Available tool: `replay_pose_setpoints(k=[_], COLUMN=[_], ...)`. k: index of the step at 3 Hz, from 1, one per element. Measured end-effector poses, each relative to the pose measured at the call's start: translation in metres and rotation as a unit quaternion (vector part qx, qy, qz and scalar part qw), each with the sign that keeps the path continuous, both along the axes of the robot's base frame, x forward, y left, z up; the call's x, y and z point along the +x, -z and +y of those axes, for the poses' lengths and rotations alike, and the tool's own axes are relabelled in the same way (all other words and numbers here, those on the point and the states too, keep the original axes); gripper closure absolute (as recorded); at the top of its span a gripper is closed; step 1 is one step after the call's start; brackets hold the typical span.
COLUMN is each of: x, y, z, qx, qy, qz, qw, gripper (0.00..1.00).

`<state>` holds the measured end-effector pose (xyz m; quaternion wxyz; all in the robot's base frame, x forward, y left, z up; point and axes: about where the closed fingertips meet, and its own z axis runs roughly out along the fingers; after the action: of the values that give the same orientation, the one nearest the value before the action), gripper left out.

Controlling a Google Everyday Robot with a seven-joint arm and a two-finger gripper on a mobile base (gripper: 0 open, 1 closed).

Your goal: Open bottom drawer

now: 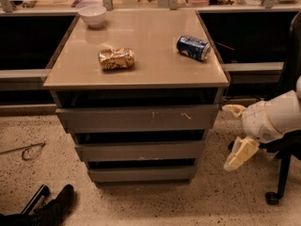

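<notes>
The bottom drawer [141, 173] is the lowest, narrowest grey-brown front of the three under the beige cabinet top [141, 69]. It looks pushed in, with a dark gap above it. Above it sit the mid-width front [140, 150] and the widest front with white scratch marks [138, 118]. My gripper [235, 135] hangs to the right of the cabinet, beside the drawers at about mid-drawer height and apart from them. Its cream fingers [241, 153] are spread, one pointing down and one up to the left, with nothing held.
On the cabinet top lie a crumpled snack bag [116, 58], a blue can on its side [193, 47] and a white bowl [92, 15]. A chair base with a caster [273, 197] stands at the right. A dark object [47, 206] and a wire [26, 150] lie on the speckled floor at left.
</notes>
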<state>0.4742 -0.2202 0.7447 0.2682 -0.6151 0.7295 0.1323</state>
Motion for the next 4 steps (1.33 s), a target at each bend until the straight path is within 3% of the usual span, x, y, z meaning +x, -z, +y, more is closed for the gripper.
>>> replay_pose_setpoints(k=[1,2,3,4], x=[0.005,0.005,0.004,0.001], y=[0.041,0.041,0.077,0.145], z=[0.005,0.005,0.019,0.043], qx=[0.034,0.034,0.06,0.101], qy=[-0.025,-0.025,-0.039,-0.057], qz=[-0.024,-0.024,-0.006,0.044], qw=[0.9988,0.9988,0.9974,0.9923], gripper=[0.0,0.0,0.0,0.0])
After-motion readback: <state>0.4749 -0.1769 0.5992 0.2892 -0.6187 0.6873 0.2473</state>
